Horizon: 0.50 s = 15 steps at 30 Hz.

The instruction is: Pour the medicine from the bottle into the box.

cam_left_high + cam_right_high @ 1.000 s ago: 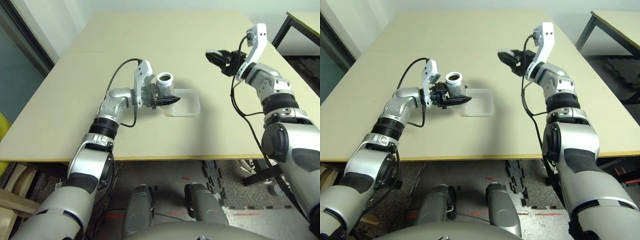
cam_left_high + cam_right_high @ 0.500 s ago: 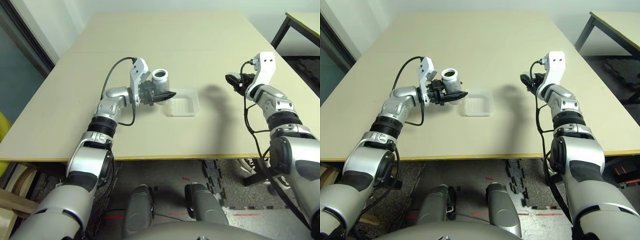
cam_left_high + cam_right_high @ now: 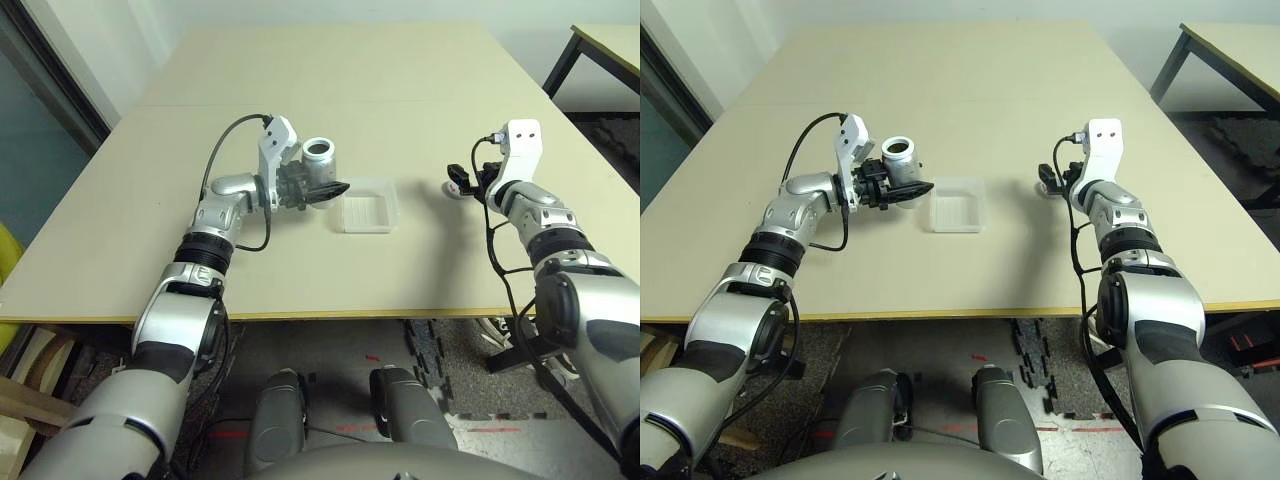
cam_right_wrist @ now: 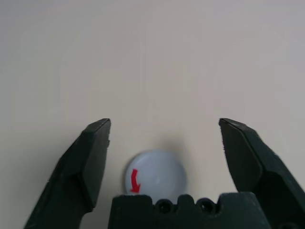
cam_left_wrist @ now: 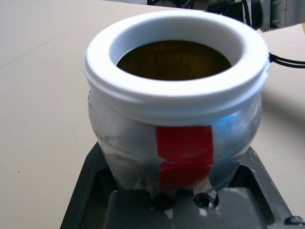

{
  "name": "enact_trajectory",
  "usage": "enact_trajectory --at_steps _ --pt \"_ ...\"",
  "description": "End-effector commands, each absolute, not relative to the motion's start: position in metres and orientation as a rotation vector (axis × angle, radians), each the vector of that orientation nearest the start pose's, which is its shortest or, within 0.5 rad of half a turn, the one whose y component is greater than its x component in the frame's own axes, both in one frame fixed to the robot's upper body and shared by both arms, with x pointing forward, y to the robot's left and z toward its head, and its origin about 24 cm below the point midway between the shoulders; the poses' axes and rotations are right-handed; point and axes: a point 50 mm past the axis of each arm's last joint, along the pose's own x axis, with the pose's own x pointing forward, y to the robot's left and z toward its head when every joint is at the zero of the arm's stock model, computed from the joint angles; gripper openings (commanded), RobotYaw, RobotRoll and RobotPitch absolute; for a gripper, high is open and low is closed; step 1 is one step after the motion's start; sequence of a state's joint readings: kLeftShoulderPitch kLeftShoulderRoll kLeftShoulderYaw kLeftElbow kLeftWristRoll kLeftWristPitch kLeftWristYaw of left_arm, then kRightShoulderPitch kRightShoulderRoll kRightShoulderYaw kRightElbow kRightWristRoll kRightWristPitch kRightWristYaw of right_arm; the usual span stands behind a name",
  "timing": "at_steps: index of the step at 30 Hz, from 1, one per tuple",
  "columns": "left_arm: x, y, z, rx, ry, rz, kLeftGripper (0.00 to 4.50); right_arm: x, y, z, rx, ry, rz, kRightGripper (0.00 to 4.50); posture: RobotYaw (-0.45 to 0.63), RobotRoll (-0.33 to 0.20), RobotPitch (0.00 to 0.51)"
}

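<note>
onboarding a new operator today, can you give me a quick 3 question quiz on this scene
1. True or false: the bottle in the left hand is open at the top.
2. Where does the box sit relative to the bottle? A) on the table just to the robot's right of it B) stacked under it C) in the right hand
3. What small round thing lies between the open fingers of the right hand?

Key: 1 true. 2 A. 3 the cap, lying on the table.
</note>
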<state>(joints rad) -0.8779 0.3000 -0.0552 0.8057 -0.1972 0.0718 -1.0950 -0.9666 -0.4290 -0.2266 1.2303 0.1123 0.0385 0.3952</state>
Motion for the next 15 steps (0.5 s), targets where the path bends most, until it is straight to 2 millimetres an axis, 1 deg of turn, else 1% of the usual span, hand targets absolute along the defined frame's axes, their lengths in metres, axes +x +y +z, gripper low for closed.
enact_trajectory --at_steps 1,5,8,11,15 --pt "0.373 0.134 0.135 0.138 0.089 -1.11 2.68 0.394 -0.249 0.125 -0.001 0.153 0.163 4.5 -0.17 0.0 0.054" --pt "0.374 0.135 0.136 0.145 0.093 -1.103 2.68 0.395 -0.246 0.153 -0.078 0.058 0.375 4.5 -0.17 0.0 0.054" --pt "0.375 0.137 0.136 0.148 0.094 -1.1 2.68 0.391 -0.243 0.168 -0.114 0.023 0.544 4.5 -0.18 0.0 0.054" --pt "0.375 0.137 0.136 0.15 0.096 -1.1 2.68 0.384 -0.241 0.178 -0.132 0.004 0.718 4.5 -0.18 0.0 0.053" --pt "0.376 0.137 0.137 0.151 0.095 -1.104 2.68 0.37 -0.246 0.184 -0.221 0.047 0.926 4.5 -0.18 0.0 0.053"
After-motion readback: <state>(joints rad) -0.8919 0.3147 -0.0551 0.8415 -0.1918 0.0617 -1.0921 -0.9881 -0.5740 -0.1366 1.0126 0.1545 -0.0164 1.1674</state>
